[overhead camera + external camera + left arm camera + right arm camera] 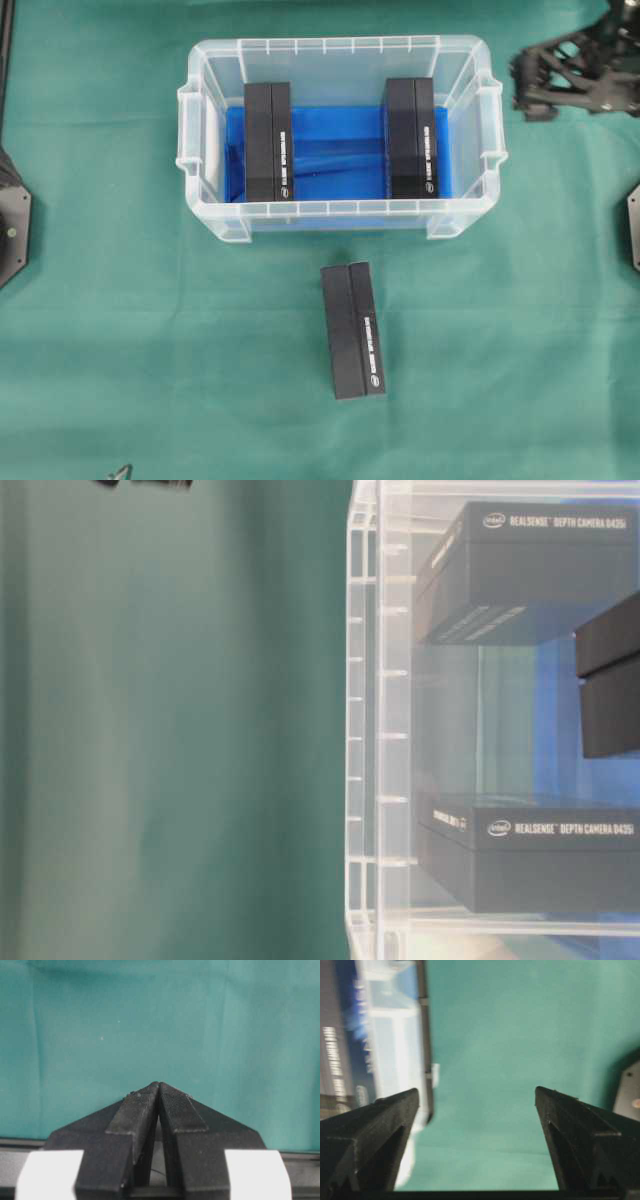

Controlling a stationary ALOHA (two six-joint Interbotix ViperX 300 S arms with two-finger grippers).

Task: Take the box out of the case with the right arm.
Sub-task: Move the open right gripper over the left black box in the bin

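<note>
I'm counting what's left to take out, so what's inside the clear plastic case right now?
Inside the case, two black boxes stand on a blue floor lining: one at the left, one at the right. The lining beneath each box is covered. A third black box lies outside on the green cloth.

Overhead view: case [340, 222] sits on the counter [120, 330], toward the far middle. Two boxes lie inside it, lengthwise front to back: left box [268, 141] near the left wall, right box [412, 137] near the right wall, bare floor between them, well apart. Third box [353, 329] lies outside on the counter, just in front of the case's near wall, slightly tilted. Right arm [578, 68] at far right, beside the case's right end, apart from it. Arm bases at both side edges.
</note>
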